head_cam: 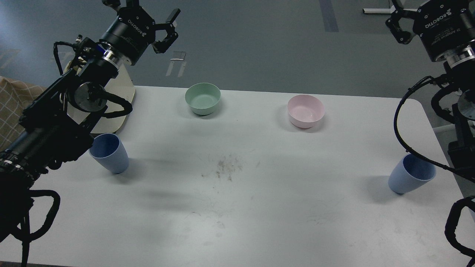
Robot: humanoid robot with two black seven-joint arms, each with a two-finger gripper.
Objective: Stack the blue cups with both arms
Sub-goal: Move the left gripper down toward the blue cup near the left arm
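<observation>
Two pale-blue cups stand upright on the white table. The left cup is near the left edge, its rim partly hidden by my left arm. The right cup is near the right edge, with a black cable crossing its rim. My left gripper is raised high beyond the table's far left corner, open and holding nothing. My right gripper is raised at the top right, well above and behind the right cup. One splayed finger shows and the other is cut off by the frame; it looks open and holds nothing.
A green bowl and a pink bowl sit along the table's far side. A cream board-like object lies at the far left corner beside checked fabric. Dark scuff marks dot the table's middle.
</observation>
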